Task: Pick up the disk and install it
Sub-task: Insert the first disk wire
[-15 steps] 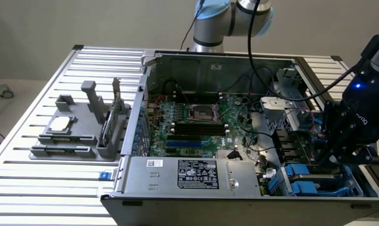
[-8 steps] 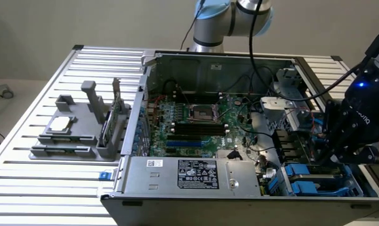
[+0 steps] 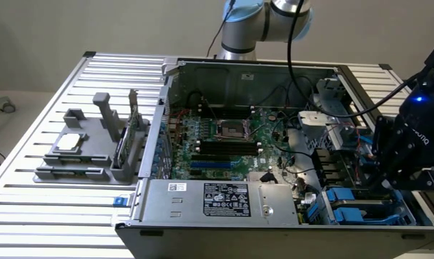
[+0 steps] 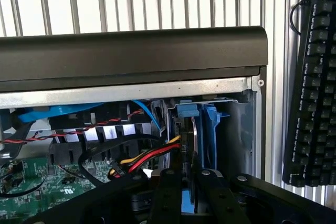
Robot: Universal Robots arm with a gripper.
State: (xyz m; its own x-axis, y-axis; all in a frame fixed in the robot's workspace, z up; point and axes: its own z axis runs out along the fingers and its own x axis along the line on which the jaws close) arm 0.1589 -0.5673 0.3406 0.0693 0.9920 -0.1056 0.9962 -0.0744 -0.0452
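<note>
No legible txt; power supply label (image 3: pixel 226 198) unreadable.

**Slatted metal bench against a plain wall**

A plain beige wall (image 3: pixel 116 27) stands behind the workbench (image 3: pixel 29 216), whose top is made of ribbed silver aluminium slats. Even, soft light falls across it, with pale sheen on the slats. At the exterior view's left, a lighter floor or surface (image 3: pixel 8 116) lies beyond the bench edge.
</note>
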